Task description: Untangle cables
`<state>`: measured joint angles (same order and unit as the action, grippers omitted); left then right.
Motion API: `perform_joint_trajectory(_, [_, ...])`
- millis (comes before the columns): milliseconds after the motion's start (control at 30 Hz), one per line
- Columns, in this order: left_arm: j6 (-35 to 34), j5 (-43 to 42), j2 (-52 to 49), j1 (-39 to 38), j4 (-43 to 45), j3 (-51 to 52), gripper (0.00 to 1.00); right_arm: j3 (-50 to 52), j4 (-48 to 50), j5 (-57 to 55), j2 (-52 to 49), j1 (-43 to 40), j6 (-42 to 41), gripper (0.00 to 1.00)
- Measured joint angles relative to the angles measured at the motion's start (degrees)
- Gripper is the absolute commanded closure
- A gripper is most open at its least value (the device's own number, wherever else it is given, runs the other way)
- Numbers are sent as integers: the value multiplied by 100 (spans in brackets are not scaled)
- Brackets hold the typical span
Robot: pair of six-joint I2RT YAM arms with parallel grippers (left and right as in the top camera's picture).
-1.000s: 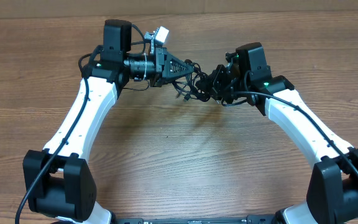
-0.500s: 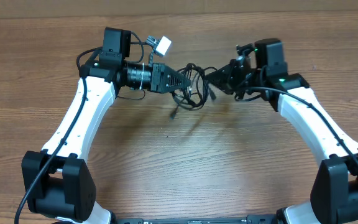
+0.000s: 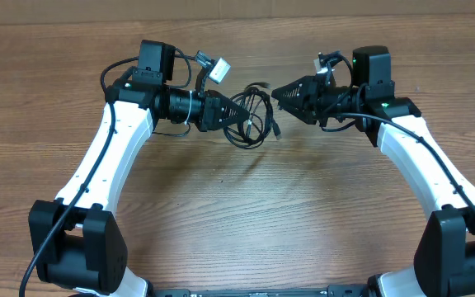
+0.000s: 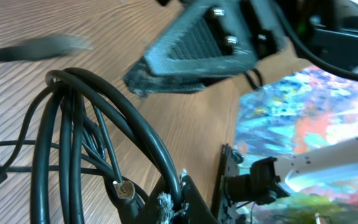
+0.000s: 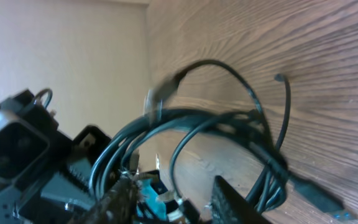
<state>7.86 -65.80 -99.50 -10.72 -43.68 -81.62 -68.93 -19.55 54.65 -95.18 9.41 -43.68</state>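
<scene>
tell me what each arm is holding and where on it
The left gripper pinches the cables where the loops bunch; right gripper holds nothing, fingers apart.

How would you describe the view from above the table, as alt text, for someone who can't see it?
Two robot grippers face each other over a wooden table. The left gripper is clamped on a small looped tangle of thin black cables. The right gripper points at the tangle from the other side, just apart from it.
</scene>
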Motion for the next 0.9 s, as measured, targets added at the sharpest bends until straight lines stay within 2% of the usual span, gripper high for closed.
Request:
perform_joint_trajectory(233, [-684,205,0,0,411,-7,96,4,-494,-468,22,479,-72,59])
perform_joint_trajectory(333, [-918,223,0,0,446,-7,96,7,-420,-782,20,704,-186,59])
perform_joint_trajectory(467, [-1069,223,0,0,446,-7,96,7,-20,-1060,7,946,-400,66])
perform_joint_trajectory(533, [-1095,221,0,0,446,-7,96,7,76,-1172,-17,1010,-455,81])
perform_joint_trajectory(633, [-1097,223,0,0,444,-7,96,9,105,-1375,-59,1040,-555,96])
perform_joint_trajectory(900, [-949,129,0,0,389,-7,96,11,-15,-1598,-87,970,-378,96])
